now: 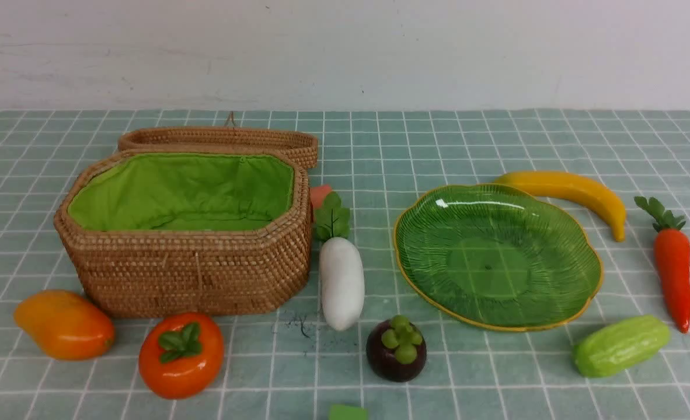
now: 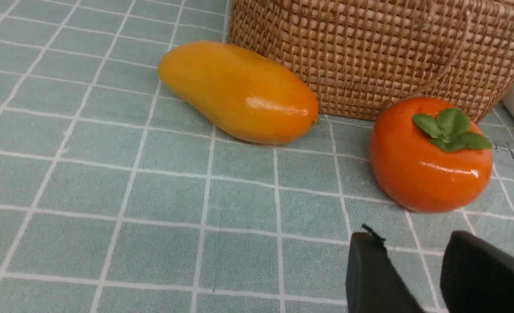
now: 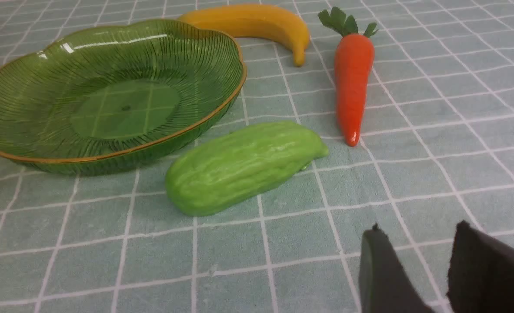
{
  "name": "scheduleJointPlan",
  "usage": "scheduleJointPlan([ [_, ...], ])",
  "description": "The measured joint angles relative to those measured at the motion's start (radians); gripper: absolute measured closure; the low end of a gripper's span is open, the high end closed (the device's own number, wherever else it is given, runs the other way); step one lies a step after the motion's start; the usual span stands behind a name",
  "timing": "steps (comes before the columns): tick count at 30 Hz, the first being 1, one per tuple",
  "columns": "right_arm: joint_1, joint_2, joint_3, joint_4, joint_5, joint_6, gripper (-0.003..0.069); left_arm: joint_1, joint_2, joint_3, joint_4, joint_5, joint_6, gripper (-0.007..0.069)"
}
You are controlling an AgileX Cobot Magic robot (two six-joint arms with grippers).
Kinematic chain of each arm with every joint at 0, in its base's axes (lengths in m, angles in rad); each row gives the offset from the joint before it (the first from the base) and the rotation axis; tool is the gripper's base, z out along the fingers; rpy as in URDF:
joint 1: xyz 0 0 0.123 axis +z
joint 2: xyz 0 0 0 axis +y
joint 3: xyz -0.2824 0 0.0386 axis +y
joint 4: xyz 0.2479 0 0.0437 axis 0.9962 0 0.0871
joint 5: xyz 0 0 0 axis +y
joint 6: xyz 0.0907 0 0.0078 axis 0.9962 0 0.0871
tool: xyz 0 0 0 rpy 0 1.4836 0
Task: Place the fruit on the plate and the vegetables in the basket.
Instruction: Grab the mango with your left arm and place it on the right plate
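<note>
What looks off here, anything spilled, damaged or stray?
Two small things. Dark scuff marks stain the cloth just left of the near tip of the white radish. A small red block sits beside the basket, partly hidden behind the radish leaves. Nothing looks spilled or broken.

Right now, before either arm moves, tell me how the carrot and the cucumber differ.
Colour: the carrot is orange-red with a green leafy top; the cucumber is pale green all over. Shape: the carrot tapers to a point; the cucumber is blunt and ridged. Pose: the carrot lies nearly lengthwise, tip toward the robot; the cucumber lies more crosswise. Both lie on the checked cloth right of the plate.
</note>
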Motion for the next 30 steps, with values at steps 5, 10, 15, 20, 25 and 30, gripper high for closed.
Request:
scheduleJointPlan([
  [5,0.0,0.0,0.0,0.0,0.0,0.0,0.0419,0.0,0.0,0.0,0.0,0.0,0.0,0.0386],
  [10,0.0,0.0,0.0,0.0,0.0,0.0,0.0419,0.0,0.0,0.0,0.0,0.0,0.0,0.0386],
  [15,0.0,0.0,0.0,0.0,0.0,0.0,0.0419,0.0,0.0,0.0,0.0,0.0,0.0,0.0386],
  [20,0.0,0.0,0.0,0.0,0.0,0.0,0.0419,0.0,0.0,0.0,0.0,-0.006,0.0,0.0386],
  [25,0.0,0.0,0.0,0.0,0.0,0.0,0.0419,0.0,0.0,0.0,-0.189,-0.108,-0.082,0.0386],
  [30,0.0,0.0,0.0,0.0,0.0,0.0,0.0419,0.0,0.0,0.0,-0.461,-0.23,-0.164,0.0386],
])
